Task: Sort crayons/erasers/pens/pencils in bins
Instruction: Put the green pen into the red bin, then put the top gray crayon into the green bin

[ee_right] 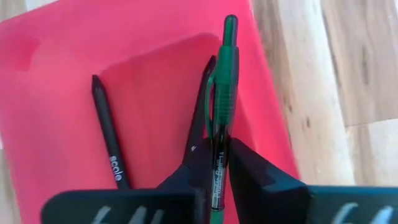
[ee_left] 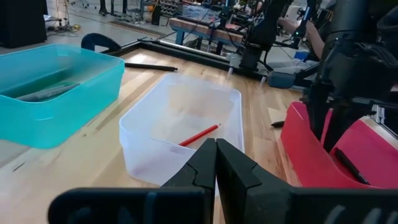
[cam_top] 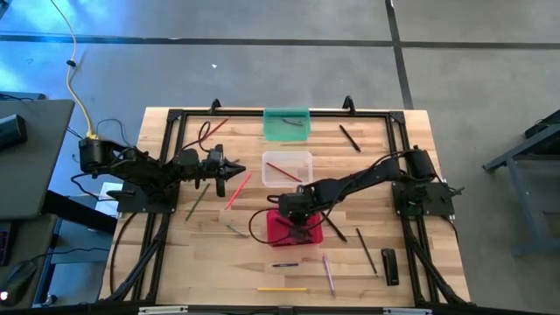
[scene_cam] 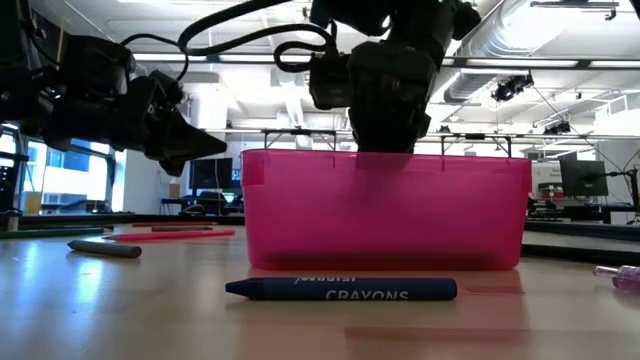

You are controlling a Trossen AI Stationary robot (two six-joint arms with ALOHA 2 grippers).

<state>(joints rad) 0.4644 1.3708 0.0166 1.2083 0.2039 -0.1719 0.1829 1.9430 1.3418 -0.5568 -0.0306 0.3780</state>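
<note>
Left arm: waits over the left side of the wooden surface, its gripper pointing at the clear bin; fingers pressed together, holding nothing.
Teal bin: far centre, translucent plastic, rectangular; a dark stick lies inside.
Clear bin: centre, frosted plastic with rounded corners; one thin red pencil lies slanted on its floor.
Red bin: near centre, glossy pink-red walls; a matte black pencil lies on its floor.
Right gripper: over the red bin; fingers nearly closed, pinching a slim green pen that points down into the bin.
Blue crayon: paper-wrapped, on the surface just in front of the red bin.
</note>
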